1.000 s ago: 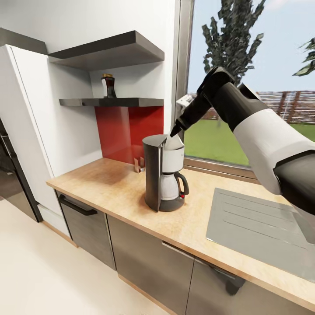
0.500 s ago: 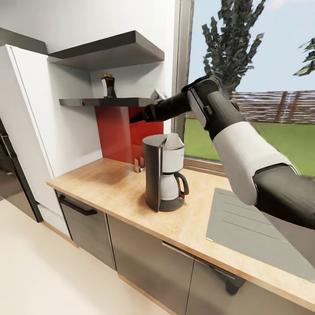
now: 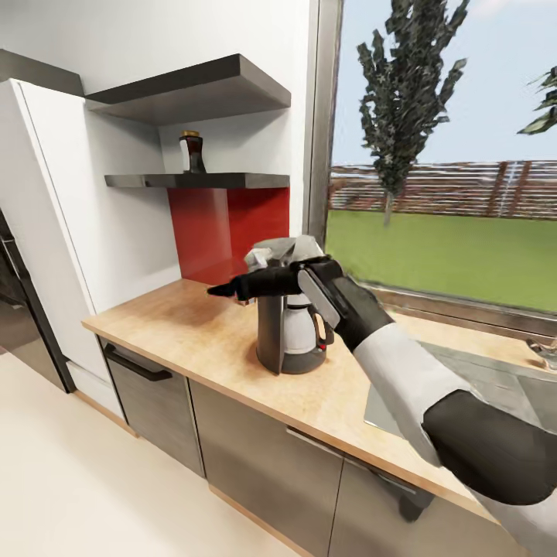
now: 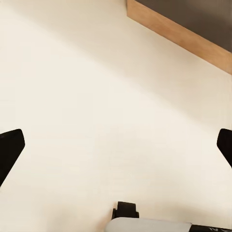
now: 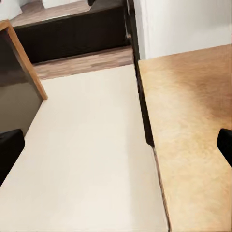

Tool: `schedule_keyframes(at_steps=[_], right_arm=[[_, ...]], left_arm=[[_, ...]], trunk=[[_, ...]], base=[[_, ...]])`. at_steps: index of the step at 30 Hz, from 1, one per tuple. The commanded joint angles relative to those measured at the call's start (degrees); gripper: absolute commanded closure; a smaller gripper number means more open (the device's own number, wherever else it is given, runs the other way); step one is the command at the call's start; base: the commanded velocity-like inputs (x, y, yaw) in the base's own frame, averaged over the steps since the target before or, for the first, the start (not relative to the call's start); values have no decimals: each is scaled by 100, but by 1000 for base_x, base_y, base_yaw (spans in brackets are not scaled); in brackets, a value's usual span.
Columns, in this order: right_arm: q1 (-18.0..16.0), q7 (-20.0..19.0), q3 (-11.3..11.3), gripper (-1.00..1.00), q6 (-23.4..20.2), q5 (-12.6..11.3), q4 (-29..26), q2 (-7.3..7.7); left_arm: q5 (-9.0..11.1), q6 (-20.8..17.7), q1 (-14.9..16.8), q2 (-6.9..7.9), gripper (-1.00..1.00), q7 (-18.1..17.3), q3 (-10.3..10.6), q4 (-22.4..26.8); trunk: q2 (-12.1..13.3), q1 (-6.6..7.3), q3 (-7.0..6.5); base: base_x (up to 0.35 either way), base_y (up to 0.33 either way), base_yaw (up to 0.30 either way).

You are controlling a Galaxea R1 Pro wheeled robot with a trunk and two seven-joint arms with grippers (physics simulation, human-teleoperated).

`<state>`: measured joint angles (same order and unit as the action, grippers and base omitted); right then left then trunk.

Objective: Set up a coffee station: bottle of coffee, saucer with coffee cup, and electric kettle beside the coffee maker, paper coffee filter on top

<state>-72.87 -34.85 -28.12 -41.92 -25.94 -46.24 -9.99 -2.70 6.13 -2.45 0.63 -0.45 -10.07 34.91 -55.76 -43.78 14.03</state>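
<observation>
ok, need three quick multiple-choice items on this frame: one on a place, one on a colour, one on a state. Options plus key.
1. Where does the dark glass coffee bottle stand?
A. on the lower grey wall shelf
B. on the wooden countertop
C. on the floor

2. What colour is the wall panel under that shelf?
A. blue
B. red
C. green

3. What lies on top of the black and white coffee maker?
A. a saucer
B. a kettle
C. a white paper filter

Key: 1 A, the bottle stands on the shelf; 2 B, the panel is plainly red; 3 C, the white filter sits at the machine's top.
</observation>
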Motion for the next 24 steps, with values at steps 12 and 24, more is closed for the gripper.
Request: schedule_keyframes(at_steps=[12, 24], right_arm=[[2948, 606, -877, -100, 250, 210, -2214, 210], [4491, 22, -920, -100, 1505, 219, -2377, 1546]], left_arm=[[-29, 16, -2, -2, -100, -8, -19, 7], [-22, 20, -2, 25, -100, -9, -29, 13]], trunk=[[-4, -1, 5], [-4, -1, 5]], base=[[0, 0, 0], [0, 0, 0]])
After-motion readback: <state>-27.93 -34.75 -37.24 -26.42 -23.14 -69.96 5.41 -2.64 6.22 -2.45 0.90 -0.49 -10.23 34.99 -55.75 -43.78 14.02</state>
